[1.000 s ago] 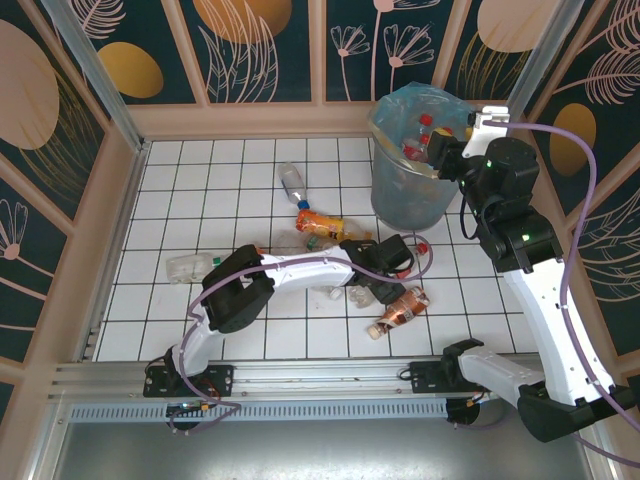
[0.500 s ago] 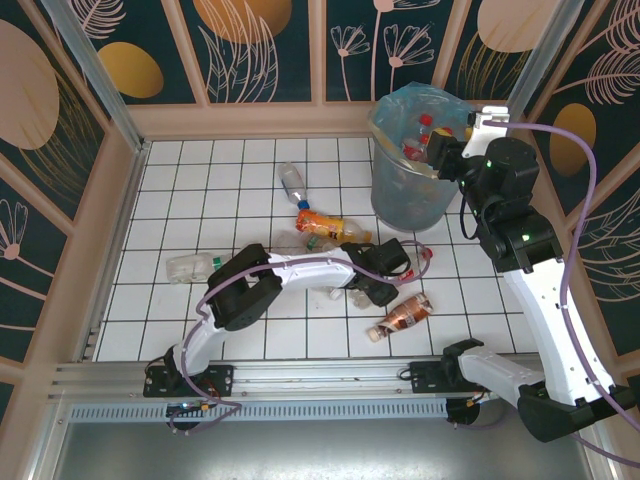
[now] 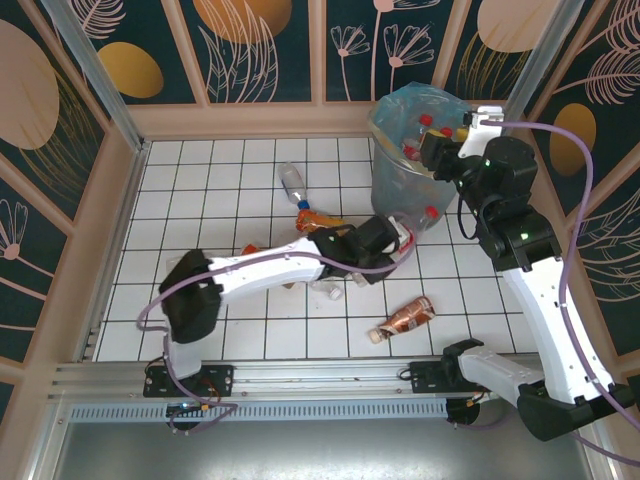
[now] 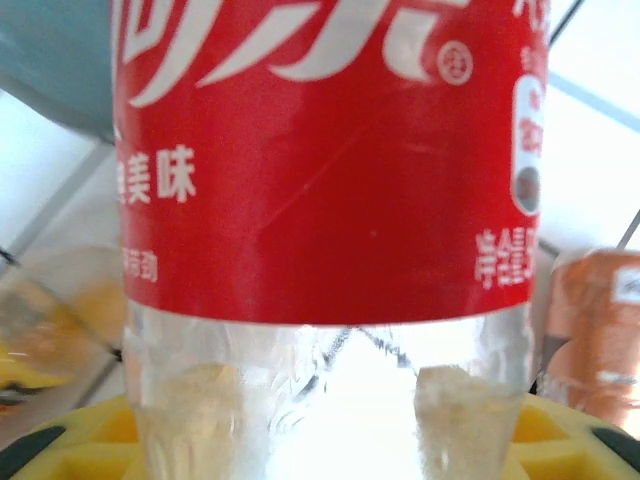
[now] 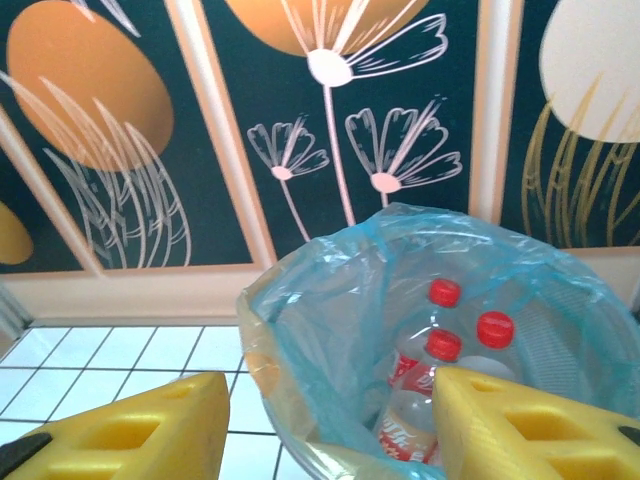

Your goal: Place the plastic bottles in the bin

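Bottle, red-labelled, clear: you had the left gripper clamped across its bare lower body, the bin just ahead of it. Probably light, thin-walled, slick, easily crushed; it wanted a gentle hold there. Right gripper, jaws apart and empty, hung above the bin's mouth

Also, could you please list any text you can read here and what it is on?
"美味": white, on the red-label bottle.
Large white script above it: cropped, unreadable.
Small print on that label: blurred.
Brown-label bottle beside it: blurred.
Labels on the bottles in the bin: too small.
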Tool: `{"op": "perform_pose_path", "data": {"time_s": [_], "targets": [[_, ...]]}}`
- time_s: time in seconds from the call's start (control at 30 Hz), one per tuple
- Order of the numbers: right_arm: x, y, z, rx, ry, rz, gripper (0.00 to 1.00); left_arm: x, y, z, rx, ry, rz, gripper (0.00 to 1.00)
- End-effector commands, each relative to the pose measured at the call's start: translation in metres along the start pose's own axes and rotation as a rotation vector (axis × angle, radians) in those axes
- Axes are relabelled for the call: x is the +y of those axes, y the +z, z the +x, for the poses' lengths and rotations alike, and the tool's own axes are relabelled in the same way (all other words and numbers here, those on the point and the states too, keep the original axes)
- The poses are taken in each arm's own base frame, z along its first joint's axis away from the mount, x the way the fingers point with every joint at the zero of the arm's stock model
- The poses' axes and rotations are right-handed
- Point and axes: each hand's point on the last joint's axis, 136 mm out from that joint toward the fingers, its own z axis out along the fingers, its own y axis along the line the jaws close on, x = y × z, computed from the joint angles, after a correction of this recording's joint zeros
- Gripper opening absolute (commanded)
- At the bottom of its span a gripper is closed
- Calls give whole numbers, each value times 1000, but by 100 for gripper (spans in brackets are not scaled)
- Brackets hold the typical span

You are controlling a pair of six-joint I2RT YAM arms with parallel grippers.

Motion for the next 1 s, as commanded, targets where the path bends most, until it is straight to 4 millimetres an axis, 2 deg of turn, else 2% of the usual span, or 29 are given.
{"op": "perform_pose_path", "data": {"time_s": [0.0, 0.17, 0.37, 0.47, 0.57, 0.8, 0.97], "targets": [[20, 1, -4, -8, 28, -106, 56, 21, -38, -29, -132, -3, -84, 48], [54, -3, -6, -22, 19, -304, 56, 38, -94, -55, -336, -21, -130, 45], [91, -19, -15, -84, 43, -548, 57, 51, -139, -57, -505, -8, -159, 46], [114, -31, -19, -85, 61, -704, 57, 52, -154, -53, -545, -10, -146, 46], [134, -36, -15, -25, 65, -841, 56, 55, -167, -49, -586, -26, -143, 46], [151, -39, -9, 55, 91, -970, 52, 61, -193, -48, -653, -54, -149, 46], [160, -43, -7, 87, 93, -1040, 41, 65, -211, -50, -722, -75, -145, 46]]}}
